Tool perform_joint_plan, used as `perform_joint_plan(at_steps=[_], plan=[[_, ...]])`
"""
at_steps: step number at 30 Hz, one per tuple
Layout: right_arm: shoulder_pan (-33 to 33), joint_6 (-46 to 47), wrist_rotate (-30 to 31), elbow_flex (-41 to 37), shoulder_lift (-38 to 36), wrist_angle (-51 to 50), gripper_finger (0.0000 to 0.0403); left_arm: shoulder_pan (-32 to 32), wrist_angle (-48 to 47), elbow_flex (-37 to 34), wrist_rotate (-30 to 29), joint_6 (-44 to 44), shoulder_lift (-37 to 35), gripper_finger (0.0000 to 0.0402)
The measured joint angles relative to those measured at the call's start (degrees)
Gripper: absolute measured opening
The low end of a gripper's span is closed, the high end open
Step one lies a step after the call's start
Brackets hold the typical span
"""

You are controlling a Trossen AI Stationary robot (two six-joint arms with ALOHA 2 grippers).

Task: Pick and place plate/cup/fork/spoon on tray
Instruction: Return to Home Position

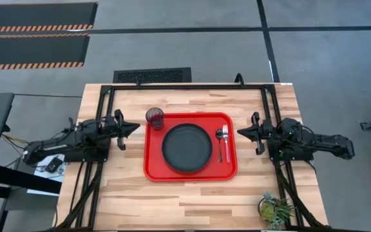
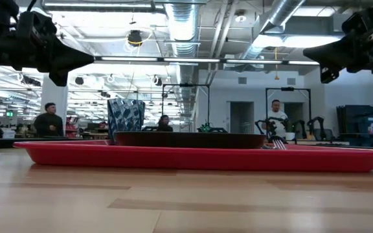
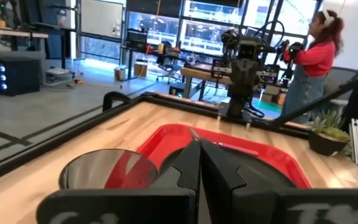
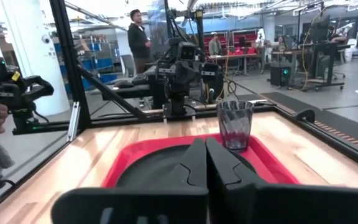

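The red tray (image 1: 153, 169) lies at the table's middle. The black plate (image 1: 187, 147) sits on its floor. The smoky cup (image 1: 154, 117) stands upright in the tray's far left corner. The spoon (image 1: 219, 137) and the red-handled fork (image 1: 227, 146) lie side by side on the tray, right of the plate. My left gripper (image 1: 136, 127) hovers shut just left of the tray, pointing level at it. My right gripper (image 1: 240, 132) hovers shut just right of the tray, pointing level toward it. Neither holds anything.
A small potted plant (image 1: 275, 209) stands at the table's near right corner. Bare wood (image 1: 192, 203) lies between the tray and the table's near edge. People stand in the room beyond the table.
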Motion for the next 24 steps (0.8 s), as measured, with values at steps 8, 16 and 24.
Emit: perform_joint_plan(at_steps=[8, 16, 24], plan=[[0.0, 0.0, 1.4, 0.0, 0.0, -0.5, 0.0015, 4.6, 0.1, 0.0, 1.4, 1.6, 0.0, 0.0000], [0.0, 1.8, 4.7, 0.0, 0.4, -3.4, 0.0023, 4.7, 0.7, 0.0, -4.6, 1.3, 0.0, 0.0000], [0.0, 4.0, 4.8, -0.1, 0.7, -3.8, 0.0023, 4.7, 0.9, 0.0, -5.2, 0.8, 0.0, 0.0000]])
